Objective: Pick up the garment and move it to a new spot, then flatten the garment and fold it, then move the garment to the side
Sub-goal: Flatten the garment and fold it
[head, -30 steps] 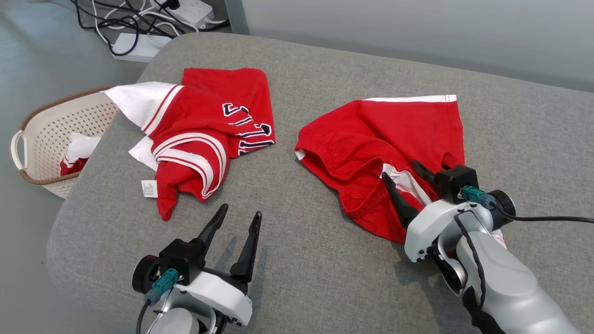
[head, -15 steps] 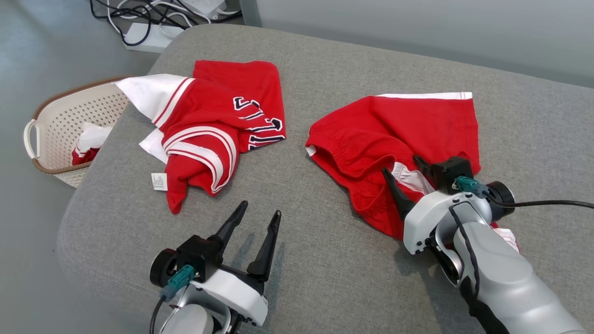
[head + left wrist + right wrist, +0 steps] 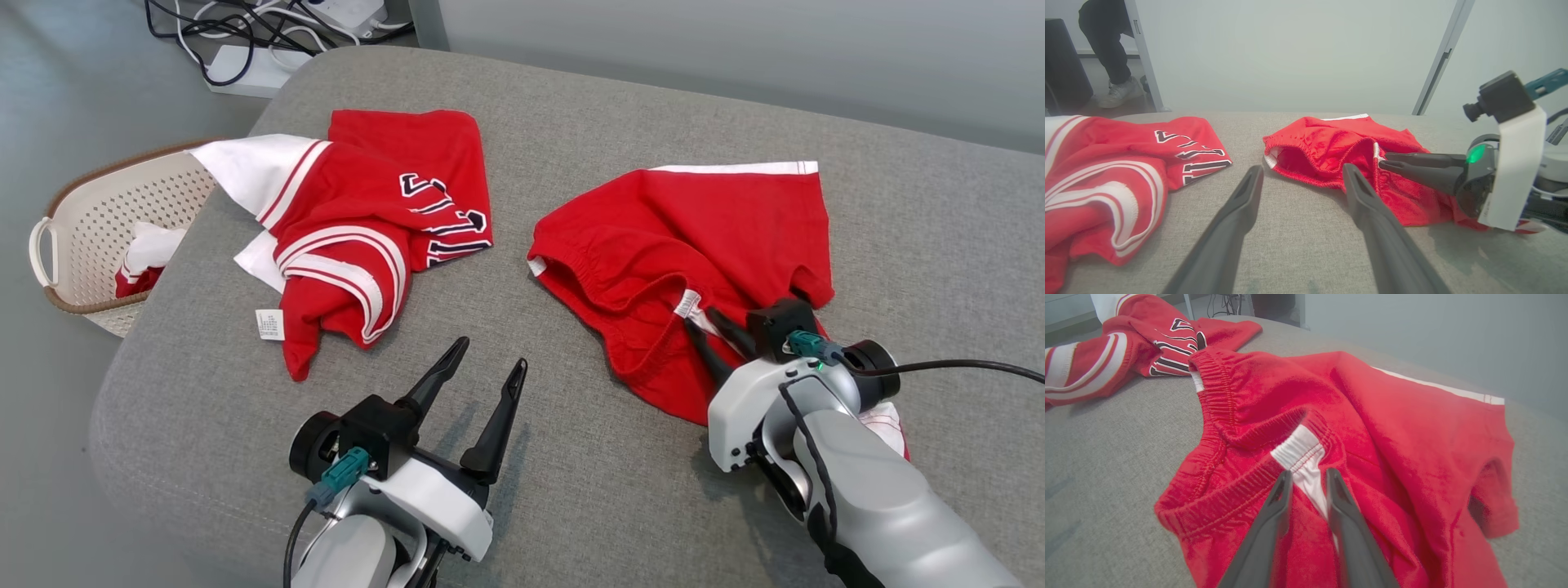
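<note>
Down at the front edge of the surface, your left gripper hangs wide open and empty. Just right of it, your right gripper is closing its jaws on the white stripe at the waistband of the red shorts, which lie crumpled toward the right side. I'd call this the pick-up step. Next you need a clean lift and a carry to a free spot. Beyond, toward the left edge, the jersey lies in a heap.

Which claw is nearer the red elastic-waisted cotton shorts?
Right. The right gripper is closing on the red shorts at their white stripe; the left gripper hovers apart over grey cushion.
</note>
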You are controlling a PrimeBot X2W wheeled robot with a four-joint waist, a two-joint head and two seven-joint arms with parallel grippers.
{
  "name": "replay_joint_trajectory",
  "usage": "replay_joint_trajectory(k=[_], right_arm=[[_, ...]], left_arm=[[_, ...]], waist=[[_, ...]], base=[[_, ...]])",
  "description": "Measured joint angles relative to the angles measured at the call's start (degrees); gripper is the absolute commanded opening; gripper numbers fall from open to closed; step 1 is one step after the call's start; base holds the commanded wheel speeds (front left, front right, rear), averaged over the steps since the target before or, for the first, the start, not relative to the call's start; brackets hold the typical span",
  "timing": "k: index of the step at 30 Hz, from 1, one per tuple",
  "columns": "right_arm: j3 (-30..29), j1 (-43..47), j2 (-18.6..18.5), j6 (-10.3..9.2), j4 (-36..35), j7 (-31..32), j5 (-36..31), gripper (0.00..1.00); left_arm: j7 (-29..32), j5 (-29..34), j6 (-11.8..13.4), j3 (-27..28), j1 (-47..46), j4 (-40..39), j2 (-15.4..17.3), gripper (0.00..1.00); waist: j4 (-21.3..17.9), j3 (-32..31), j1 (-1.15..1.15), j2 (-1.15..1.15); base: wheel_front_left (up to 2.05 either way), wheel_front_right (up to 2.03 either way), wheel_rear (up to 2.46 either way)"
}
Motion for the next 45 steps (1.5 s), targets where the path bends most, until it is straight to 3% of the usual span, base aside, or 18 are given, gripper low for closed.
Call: replay_joint_trajectory(k=[1, 7, 11, 12, 13, 14, 24, 31, 32, 33, 35, 40, 45], right_arm=[[0.52, -0.11, 0.00, 0.00, -0.05, 0.00, 0.42, 0.00], [3.20, -1.16, 0.11, 0.00, -1.81, -0.01, 2.86, 0.00], [1.81, -1.16, 0.14, 0.00, -3.58, -0.01, 3.27, 0.00], [0.89, -1.22, 0.11, 0.00, -3.85, -0.01, 3.16, 0.35], [0.32, -1.24, 0.09, 0.00, -3.66, -0.01, 2.67, 0.46], [-0.29, -1.23, 0.02, 0.00, -3.57, -0.01, 2.49, 1.00], [-1.71, -2.19, 0.00, 0.00, -1.60, -0.01, 0.58, 1.00], [-2.31, -3.33, 0.08, 0.00, 4.21, 0.00, -0.88, 1.00], [-2.25, -3.77, 0.08, 0.00, 4.89, 0.09, -1.07, 0.87], [-2.18, -4.04, 0.07, 0.00, 5.16, 0.16, -1.18, 0.47], [-1.58, -4.39, 0.07, 0.00, 5.08, 0.76, -1.12, 0.00], [1.86, -4.31, 0.05, 0.00, 1.82, 1.13, 1.79, 0.00], [7.59, -3.54, -0.15, 0.00, -5.69, 0.58, 7.00, 0.00]], left_arm=[[0.00, -0.03, 0.00, -0.13, 0.00, -0.01, 0.00, 1.00], [0.00, -0.34, 0.05, 0.27, 0.01, 0.04, 0.04, 1.00], [0.00, -0.34, 0.05, 0.48, 0.03, 0.03, 0.05, 1.00], [0.00, -0.34, 0.05, 0.42, 0.03, 0.04, 0.03, 1.00], [0.00, -0.35, 0.05, 0.25, 0.03, 0.03, 0.00, 1.00], [0.00, -0.38, 0.05, 0.03, 0.03, 0.02, 0.03, 1.00], [0.00, -2.32, 0.16, -3.32, 0.09, -0.12, 0.03, 1.00], [0.00, -2.90, 0.32, -3.64, 0.21, 0.03, 0.04, 1.00], [0.00, -2.97, 0.35, -3.69, 0.21, 0.00, 0.03, 1.00], [0.00, -3.02, 0.41, -3.78, 0.21, 0.00, 0.04, 1.00], [0.00, -3.39, 0.41, -3.86, 0.21, -0.12, 0.05, 1.00], [0.00, -3.45, 0.64, -3.75, 0.20, -0.26, 0.05, 1.00], [0.00, -3.45, 0.62, -3.60, 0.20, -0.41, 0.05, 1.00]], waist=[[0.08, 0.00, 0.00, 0.00], [-0.28, -0.23, 0.00, 0.00], [-1.02, -0.42, 0.00, 0.00], [-1.14, -0.44, 0.00, 0.00], [-1.14, -0.44, 0.00, 0.00], [-1.07, -0.37, 0.00, 0.00], [2.01, 0.78, 0.00, 0.00], [3.32, 0.86, 0.00, 0.00], [3.37, 0.91, 0.00, 0.00], [3.40, 0.96, 0.00, 0.00], [3.37, 1.01, 0.00, 0.00], [2.50, 0.87, 0.00, 0.00], [1.38, 0.22, 0.00, 0.00]], base=[[0.00, 0.00, 0.00], [0.00, 0.00, 0.00], [0.00, 0.00, 0.00], [0.00, 0.00, 0.00], [0.00, 0.00, 0.00], [0.00, 0.00, 0.00], [0.00, 0.00, 0.00], [0.00, 0.00, 0.00], [0.00, 0.00, 0.00], [0.00, 0.00, 0.00], [0.00, 0.00, 0.00], [0.00, 0.00, 0.00], [0.00, 0.00, 0.00]])
